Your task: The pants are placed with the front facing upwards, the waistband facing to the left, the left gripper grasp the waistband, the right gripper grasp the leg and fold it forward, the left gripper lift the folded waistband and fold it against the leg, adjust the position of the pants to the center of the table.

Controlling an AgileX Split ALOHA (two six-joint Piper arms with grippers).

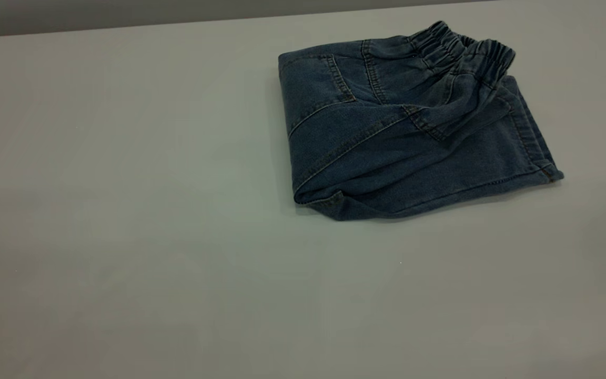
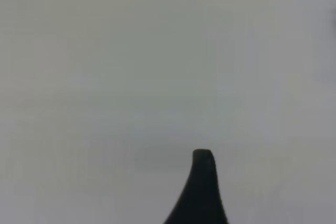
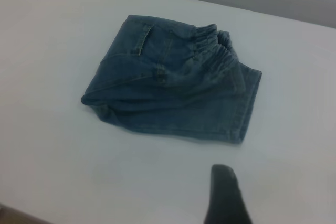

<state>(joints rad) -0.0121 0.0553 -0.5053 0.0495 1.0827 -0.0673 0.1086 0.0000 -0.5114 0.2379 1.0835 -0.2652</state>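
Note:
The pants (image 1: 403, 137) lie folded into a compact blue denim bundle on the table (image 1: 124, 221), at the far right of it in the exterior view. The ruffled waistband (image 1: 461, 50) rests on top of the leg at the bundle's far right end. Neither arm shows in the exterior view. The right wrist view shows the pants (image 3: 173, 87) and waistband (image 3: 212, 51) ahead of my right gripper (image 3: 273, 198), apart from it; one dark finger (image 3: 224, 195) shows. My left gripper (image 2: 262, 192) hangs over bare table, one finger (image 2: 202, 182) showing. Both are open and hold nothing.
The table's far edge (image 1: 177, 25) runs just behind the pants, with a dark wall beyond it. Wide bare tabletop spreads to the left of and in front of the pants.

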